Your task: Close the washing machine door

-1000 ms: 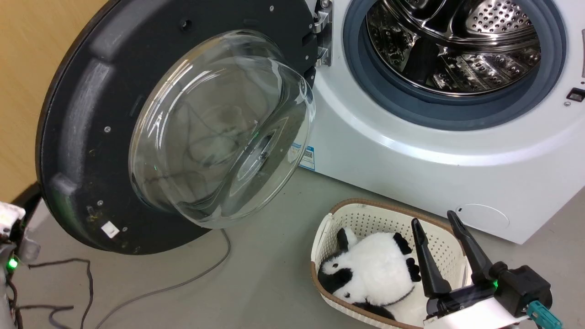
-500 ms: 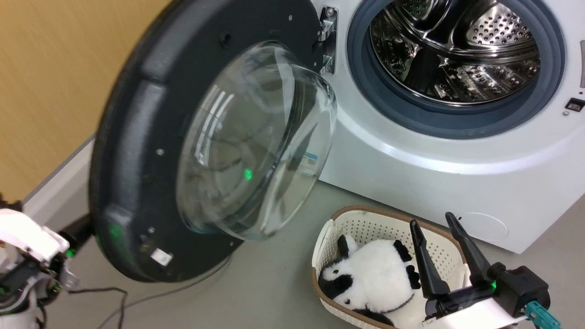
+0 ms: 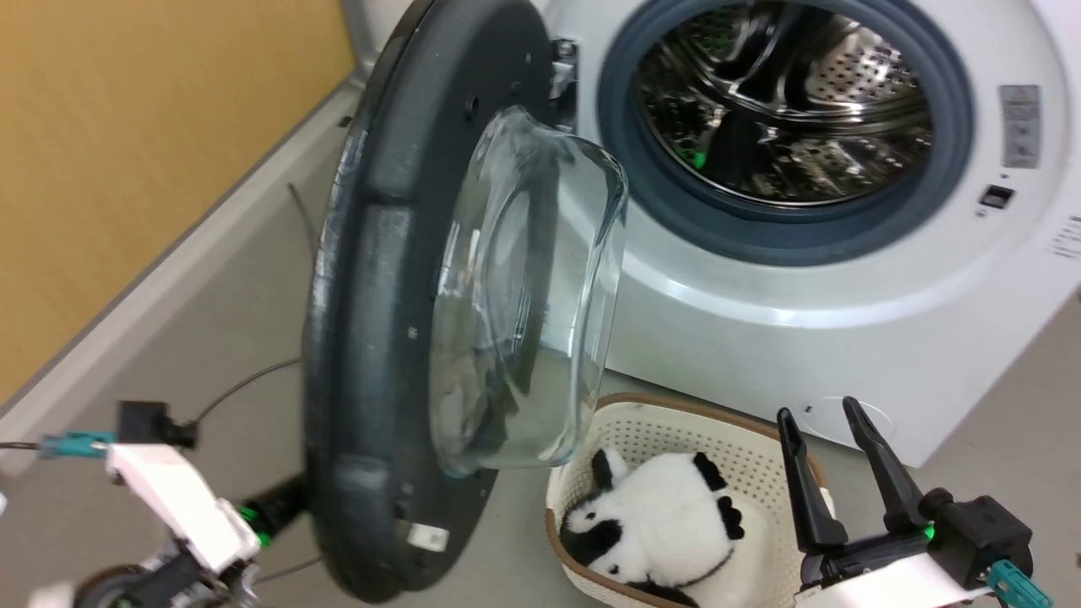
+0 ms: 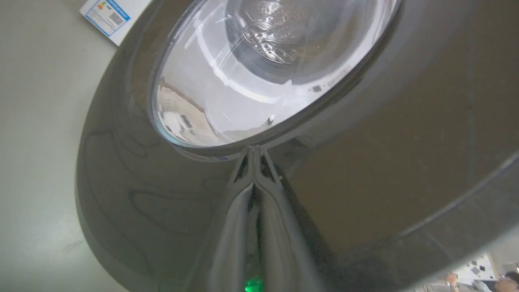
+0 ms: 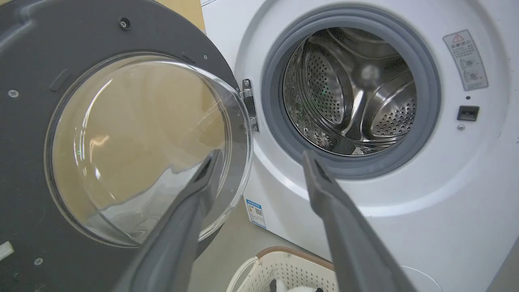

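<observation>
Beside the washing machine (image 3: 760,321), its black door (image 3: 372,338) hangs perhaps half-open.

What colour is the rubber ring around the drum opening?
Grey; the gasket shows best in right wrist view.

Head cam looks down/fwd, washing machine door (image 3: 372,338) edge-on at 9 o'clock. L wrist cam v. close behind it; R wrist faces door + drum (image 5: 348,93), as head.
</observation>
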Available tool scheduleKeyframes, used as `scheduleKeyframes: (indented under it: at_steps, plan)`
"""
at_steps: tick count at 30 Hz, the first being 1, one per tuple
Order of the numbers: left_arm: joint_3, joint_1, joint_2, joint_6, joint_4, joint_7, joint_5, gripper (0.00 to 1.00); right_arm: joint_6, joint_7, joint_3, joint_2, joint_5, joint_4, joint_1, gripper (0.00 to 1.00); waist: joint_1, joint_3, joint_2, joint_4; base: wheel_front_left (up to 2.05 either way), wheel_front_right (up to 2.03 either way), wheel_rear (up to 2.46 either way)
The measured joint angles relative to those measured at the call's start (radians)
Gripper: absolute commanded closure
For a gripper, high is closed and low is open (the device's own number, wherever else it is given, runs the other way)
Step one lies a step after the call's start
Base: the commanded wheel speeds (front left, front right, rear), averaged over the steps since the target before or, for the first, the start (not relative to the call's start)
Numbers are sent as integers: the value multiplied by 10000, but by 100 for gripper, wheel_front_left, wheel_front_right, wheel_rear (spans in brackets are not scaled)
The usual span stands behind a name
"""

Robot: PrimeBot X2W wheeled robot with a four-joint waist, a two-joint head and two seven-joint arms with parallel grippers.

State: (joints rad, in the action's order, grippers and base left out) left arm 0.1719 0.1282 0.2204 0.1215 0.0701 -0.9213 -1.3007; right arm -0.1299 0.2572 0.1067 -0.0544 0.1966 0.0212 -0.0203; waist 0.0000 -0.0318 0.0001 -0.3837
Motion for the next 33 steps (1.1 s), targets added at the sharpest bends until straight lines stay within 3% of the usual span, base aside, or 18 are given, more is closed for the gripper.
scheduleKeyframes:
  at_steps: [11, 19, 23, 33]
  plan:
    - [-849, -829, -809, -40, -1095, -324, -226, 100, 0, 2, -410, 15, -23, 81, -67, 0, 0, -179, -1, 1308, 0, 0, 0]
    - [-1496, -864, -1221, 10, -1131, 92, -132, 100, 0, 2, -541, 19, -21, 86, -37, 0, 0, -473, 0, 2577, 0, 0, 0]
    - [-1785, -662, -1381, 21, -1026, 531, -21, 100, 0, 2, -617, 17, -23, 81, 54, 0, 0, -682, 0, 3248, 0, 0, 0]
    - [-2360, 573, -1592, 46, -27, 2767, 479, 100, 0, 2, -616, 19, 180, 25, 297, 0, 0, -1312, 0, 4935, 0, 0, 0]
